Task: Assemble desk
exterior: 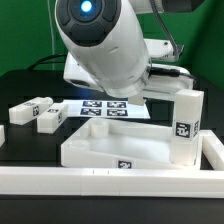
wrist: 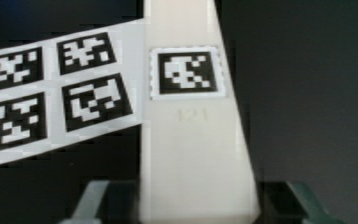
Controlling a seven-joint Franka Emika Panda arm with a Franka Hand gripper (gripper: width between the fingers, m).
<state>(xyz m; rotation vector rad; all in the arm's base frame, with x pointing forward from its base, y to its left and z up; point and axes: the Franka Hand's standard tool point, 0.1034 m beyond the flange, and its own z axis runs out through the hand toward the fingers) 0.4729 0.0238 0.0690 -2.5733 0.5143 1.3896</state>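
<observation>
— White slab lies flat in the exterior view, with an upright leg standing at its end on that view's right.
— And the wrist view?
— The gripper clamps a second leg; the marker board shows beyond it.

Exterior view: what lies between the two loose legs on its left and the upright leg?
Between the loose legs and the upright leg lies the marker board, flat on the table, partly hidden by the arm, as the exterior view shows.

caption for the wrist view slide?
Wrist view: gripper clamps a tagged white desk leg, marker board behind.
</observation>
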